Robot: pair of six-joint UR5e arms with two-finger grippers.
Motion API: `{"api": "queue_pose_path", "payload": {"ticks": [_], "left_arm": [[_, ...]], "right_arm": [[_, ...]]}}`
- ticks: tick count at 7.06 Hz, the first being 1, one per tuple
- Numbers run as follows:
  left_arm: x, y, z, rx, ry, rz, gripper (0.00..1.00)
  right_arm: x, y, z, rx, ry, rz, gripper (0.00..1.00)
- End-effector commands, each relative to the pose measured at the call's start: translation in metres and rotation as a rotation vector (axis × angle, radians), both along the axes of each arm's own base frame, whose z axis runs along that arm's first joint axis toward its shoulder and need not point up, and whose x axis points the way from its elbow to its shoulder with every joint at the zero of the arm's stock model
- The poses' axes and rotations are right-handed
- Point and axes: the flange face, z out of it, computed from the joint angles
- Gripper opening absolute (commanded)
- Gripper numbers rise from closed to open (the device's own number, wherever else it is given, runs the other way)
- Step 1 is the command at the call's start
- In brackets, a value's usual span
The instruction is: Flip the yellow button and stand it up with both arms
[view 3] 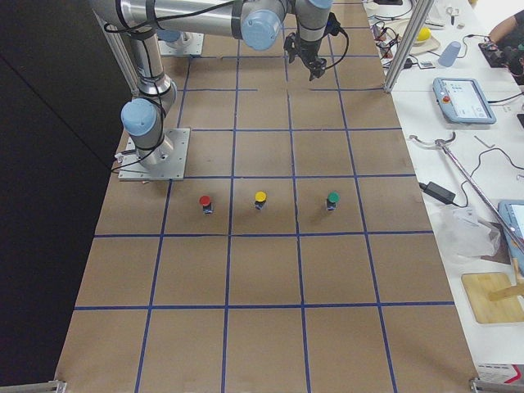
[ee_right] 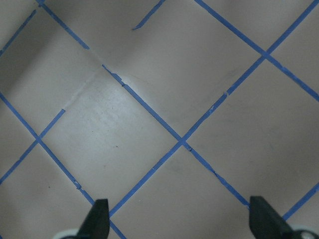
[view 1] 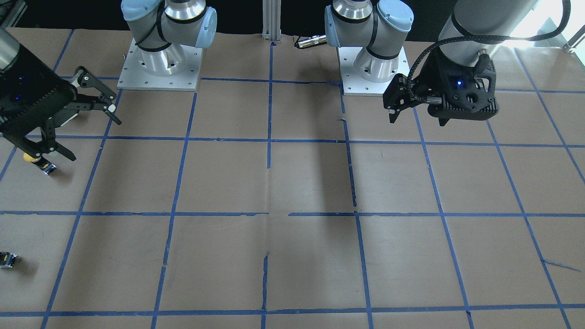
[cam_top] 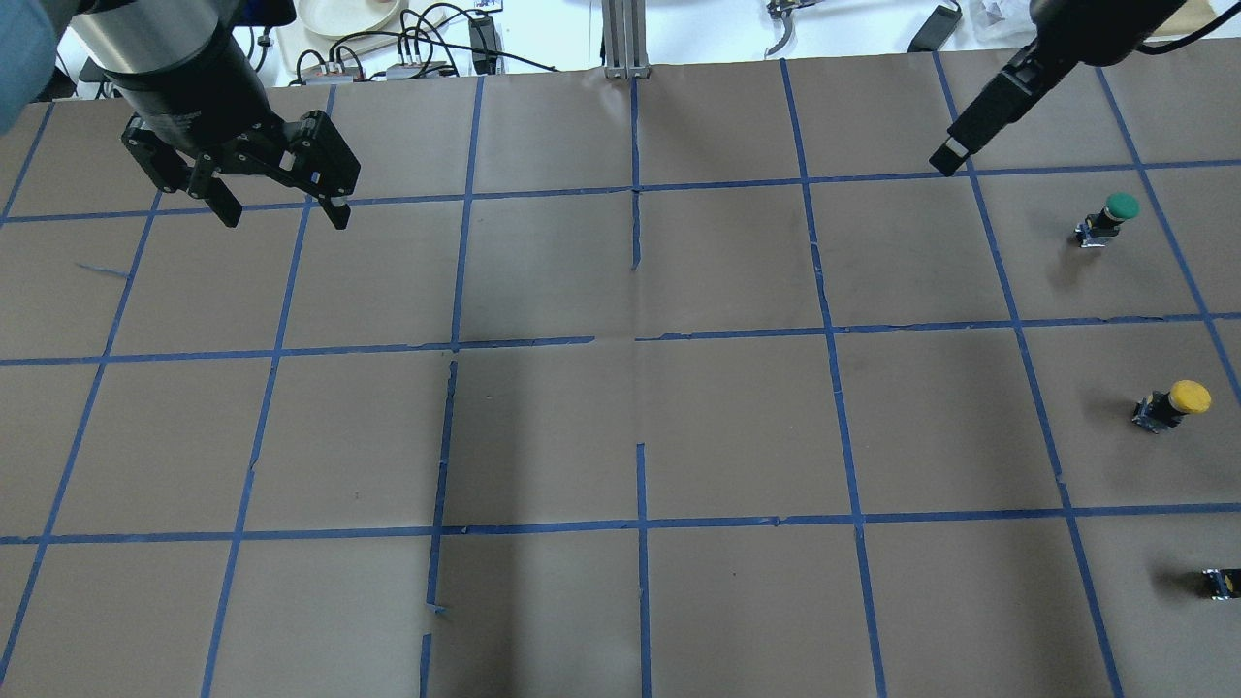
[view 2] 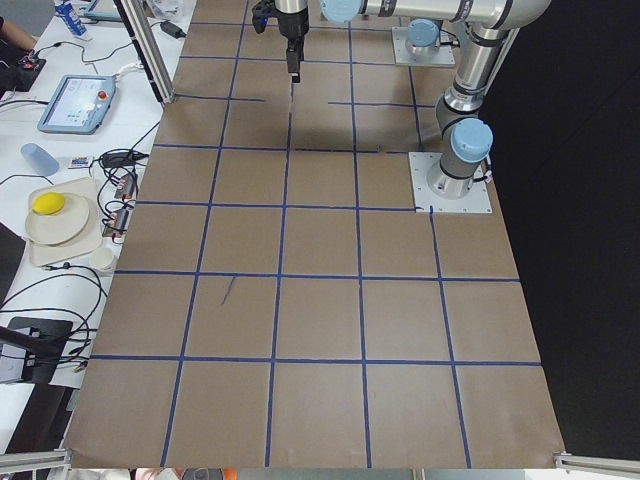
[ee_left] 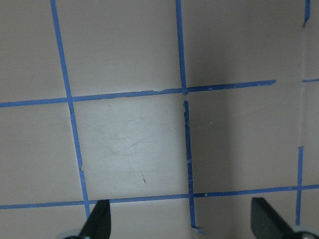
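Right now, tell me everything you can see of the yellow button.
The yellow button has a round domed yellow cap on a short black-grey body. It seems to stand cap up on the brown paper-covered table, between a green button and a red button. Only the table touches it.

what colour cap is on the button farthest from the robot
Green domed cap; clearest in overhead exterior view.

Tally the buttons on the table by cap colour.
red button: 1
yellow button: 1
green button: 1
Total: 3
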Motion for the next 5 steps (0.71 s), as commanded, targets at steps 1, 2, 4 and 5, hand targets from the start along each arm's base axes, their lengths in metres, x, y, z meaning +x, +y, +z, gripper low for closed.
{"api": "queue_pose_path", "payload": {"ticks": [1,2,4,5], "left_arm": [[0.000,0.000,0.000,0.000,0.001,0.001,1.00],[0.001,0.000,0.000,0.000,0.000,0.001,1.00],[0.001,0.000,0.000,0.000,0.000,0.001,1.00],[0.001,0.000,0.000,0.000,0.000,0.001,1.00]], "right_arm": [[0.069,0.015,0.016,0.016,0.180,-0.180,1.00],[0.078,0.019,0.015,0.022,0.223,-0.272,1.00],[0.081,0.022,0.020,0.046,0.211,-0.526,1.00],[0.081,0.022,0.020,0.047,0.209,-0.545,1.00]]}}
